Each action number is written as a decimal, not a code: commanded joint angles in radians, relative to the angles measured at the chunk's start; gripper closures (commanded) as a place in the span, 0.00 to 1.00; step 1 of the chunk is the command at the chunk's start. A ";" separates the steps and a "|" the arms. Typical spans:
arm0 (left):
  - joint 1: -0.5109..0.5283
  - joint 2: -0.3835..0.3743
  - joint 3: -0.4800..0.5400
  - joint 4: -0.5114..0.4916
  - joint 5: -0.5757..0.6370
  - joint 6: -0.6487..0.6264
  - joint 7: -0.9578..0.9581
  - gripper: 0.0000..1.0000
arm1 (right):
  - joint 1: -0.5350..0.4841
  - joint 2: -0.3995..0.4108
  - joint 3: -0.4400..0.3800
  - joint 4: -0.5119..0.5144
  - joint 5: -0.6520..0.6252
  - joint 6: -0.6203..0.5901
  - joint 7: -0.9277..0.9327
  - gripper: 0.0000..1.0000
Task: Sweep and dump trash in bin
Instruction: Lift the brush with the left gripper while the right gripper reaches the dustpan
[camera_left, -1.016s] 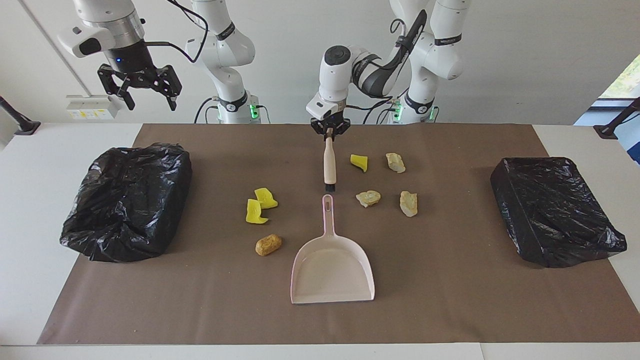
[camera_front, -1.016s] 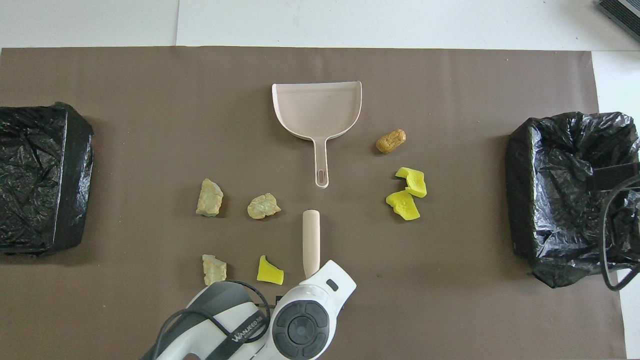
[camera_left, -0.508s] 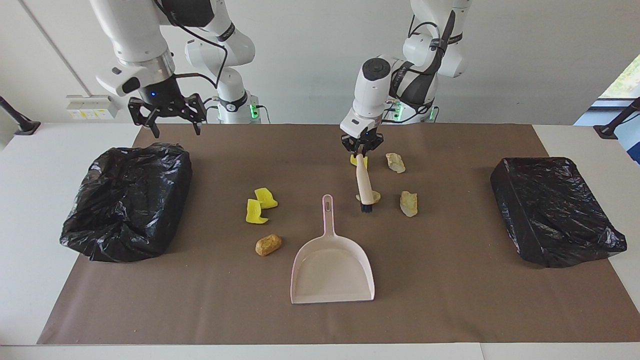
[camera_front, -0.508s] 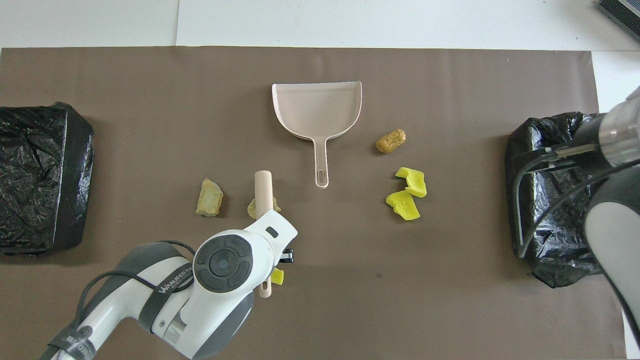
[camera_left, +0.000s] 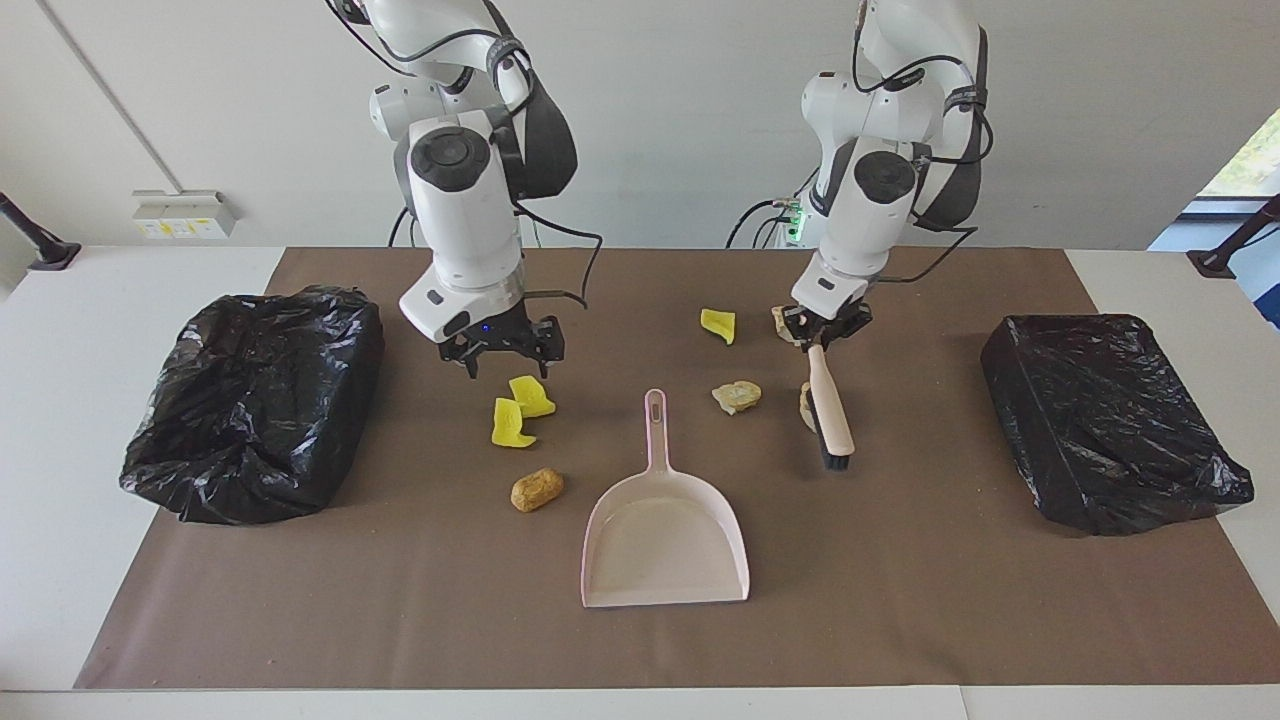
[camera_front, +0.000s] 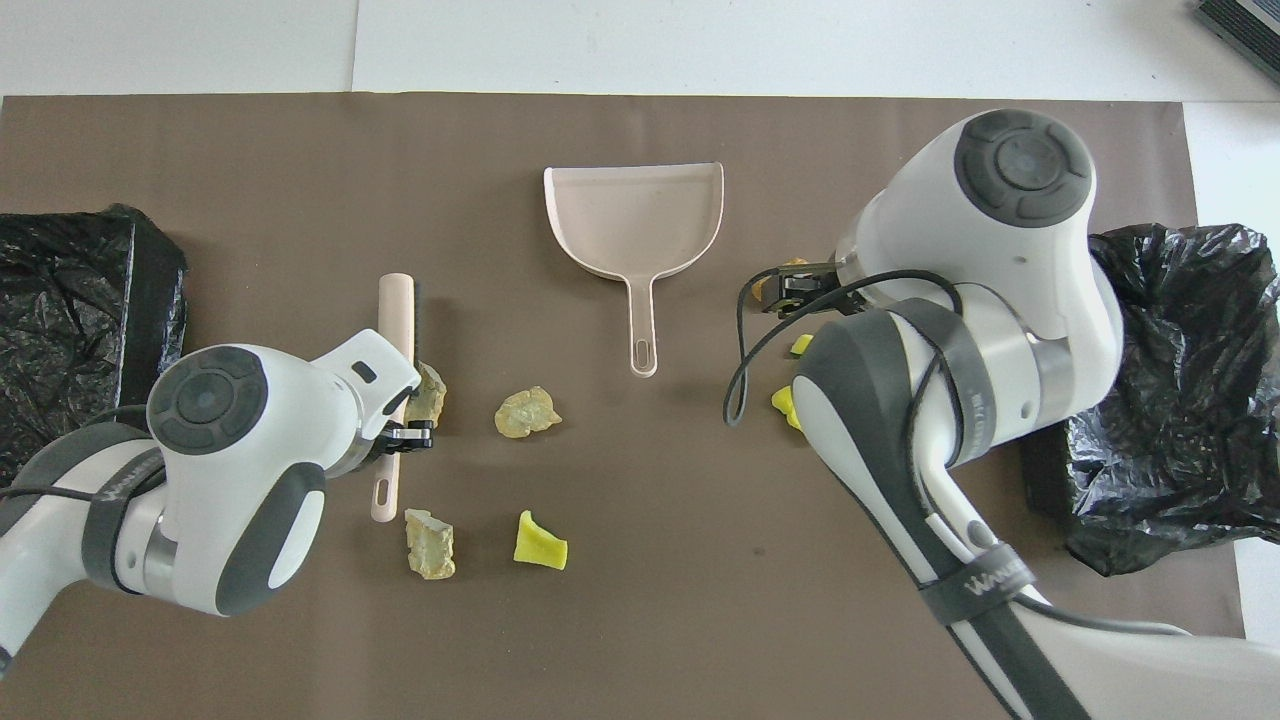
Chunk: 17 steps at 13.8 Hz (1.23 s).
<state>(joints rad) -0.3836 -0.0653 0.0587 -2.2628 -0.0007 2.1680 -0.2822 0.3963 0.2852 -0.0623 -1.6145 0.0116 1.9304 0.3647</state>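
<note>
Trash, seven small lumps on brown paper around the pale pink plastic dustpan (camera_left: 665, 540): three yellow foam chunks (camera_left: 522, 409), three beige rocky lumps (camera_left: 737, 396), one golden-brown lump (camera_left: 537, 489).

Left hand (camera_left: 826, 328): clamped on the cream-handled brush (camera_left: 831, 410).

Right hand (camera_left: 504, 350): fingers spread, empty, over the golden-brown lump.

Black-bagged bins (camera_left: 255, 400) at both worktop ends.

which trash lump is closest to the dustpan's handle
The pale beige lump lying alone beside the dustpan handle's tip, toward the left arm's end. Every other lump sits clearly farther off.
</note>
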 joint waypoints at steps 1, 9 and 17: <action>0.116 0.005 -0.014 0.008 0.015 -0.014 0.139 1.00 | 0.038 0.110 -0.002 0.083 0.015 0.059 0.081 0.00; 0.164 -0.001 -0.019 -0.044 0.015 -0.016 0.258 1.00 | 0.176 0.301 -0.001 0.203 -0.021 0.194 0.224 0.00; 0.098 -0.001 -0.022 -0.067 0.013 -0.007 0.236 1.00 | 0.197 0.310 -0.001 0.189 -0.024 0.246 0.208 0.00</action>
<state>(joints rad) -0.2595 -0.0501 0.0271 -2.3149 0.0003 2.1587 -0.0331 0.6008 0.5824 -0.0623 -1.4400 -0.0010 2.1454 0.5723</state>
